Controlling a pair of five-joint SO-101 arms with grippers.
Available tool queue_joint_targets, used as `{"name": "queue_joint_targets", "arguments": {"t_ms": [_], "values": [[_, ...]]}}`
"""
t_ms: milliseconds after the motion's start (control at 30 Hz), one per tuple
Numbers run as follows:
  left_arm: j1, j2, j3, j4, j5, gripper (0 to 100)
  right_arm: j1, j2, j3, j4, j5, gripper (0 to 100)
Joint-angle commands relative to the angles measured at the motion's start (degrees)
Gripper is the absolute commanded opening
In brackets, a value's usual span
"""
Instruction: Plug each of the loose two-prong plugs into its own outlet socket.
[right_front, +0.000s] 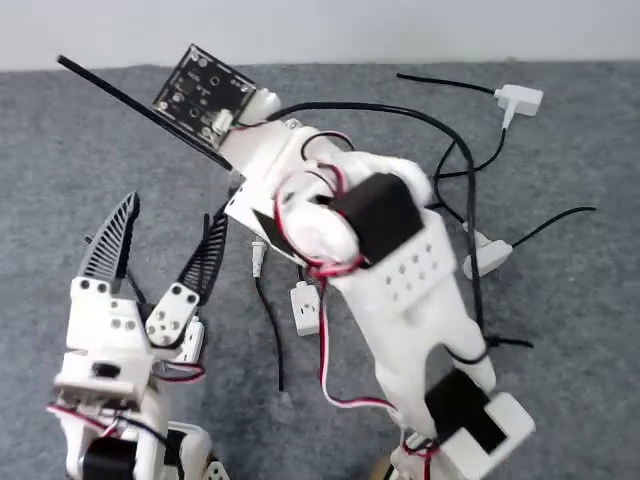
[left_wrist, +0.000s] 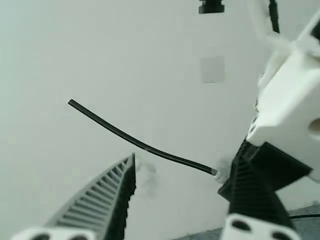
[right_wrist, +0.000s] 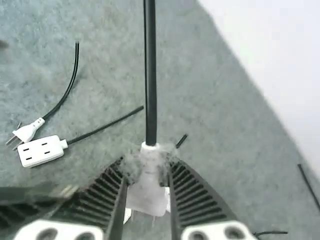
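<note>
On grey carpet (right_front: 575, 335) by a white wall (right_front: 330, 30), right pincer (right_wrist: 146, 167) grips a plug (right_wrist: 147, 190); left pincer (right_front: 175, 208) gapes empty.

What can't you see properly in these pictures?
- High view: the right arm's white gripper body hides the held plug; its cord pokes out.
- High view: the right arm covers where the outlet socket's cord runs.
- Left wrist view: the picture's edge cuts off nearly all the table.
- Right wrist view: the right end effector's fingers partly hide the held plug's prongs.
</note>
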Motion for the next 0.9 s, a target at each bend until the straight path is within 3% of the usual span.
{"name": "queue_joint_targets", "arguments": {"t_ms": [0, 600, 867], "values": [[3.43, -0.62, -6.81, 7.30, 1.14, 30, -0.40, -4.97, -3.25, -1.45, 3.34, 0.7], [5.45, -0.62, -6.73, 8.09, 1.41, 30, 1.71, -4.97, -9.93, -2.24, 3.52, 0.7], [9.14, -0.62, -1.63, 3.96, 1.23, 30, -4.79, -5.14, -10.20, 0.84, 3.43, 0.7]]}}
